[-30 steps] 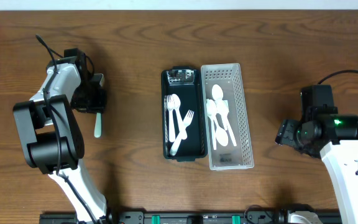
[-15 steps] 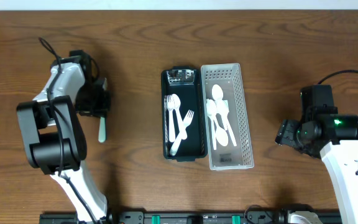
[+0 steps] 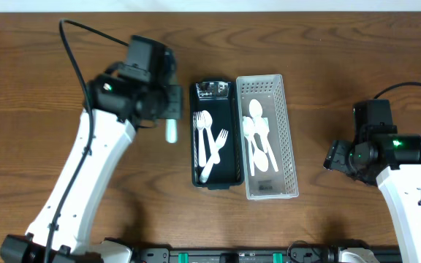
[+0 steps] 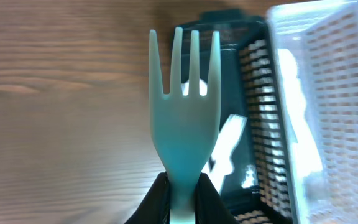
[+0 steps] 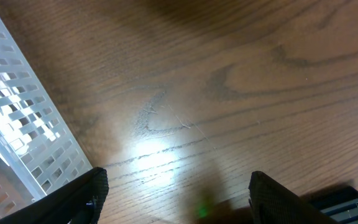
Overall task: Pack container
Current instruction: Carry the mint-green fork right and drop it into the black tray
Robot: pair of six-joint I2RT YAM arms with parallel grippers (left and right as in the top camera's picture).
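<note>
- The left gripper (image 4: pixel 184 200) was clenched on the upper handle of a pale green fork (image 4: pixel 185 118), one finger pressed to each side. In the left wrist view the neck and four tines stood free toward 12 o'clock.
- The fork looked like thin moulded plastic, so it was judged very light, fairly stiff along the handle, smooth enough to twist in a loose pinch, and liable to snap at the tines. The flat handle was the sound place to hold it, as here.
- In the overhead view the left gripper (image 3: pixel 169 117) hung above the table (image 3: pixel 64 44) with the fork (image 3: pixel 172 133) at 9 o'clock of the black tray (image 3: pixel 215 185). It was just beside the tray's left wall and not yet over it. That view was blurred, but the fork was well above the table.
- White forks (image 3: pixel 209 139) lay in the black tray, so that compartment was judged the likely place for this one.
- A white basket (image 3: pixel 291 161) touching the tray at its 3 o'clock side held white spoons (image 3: pixel 258 135).
- The right gripper (image 5: pixel 179 205) stood released, its jaws wide and empty above bare wood, well apart at 3 o'clock of the basket.
</note>
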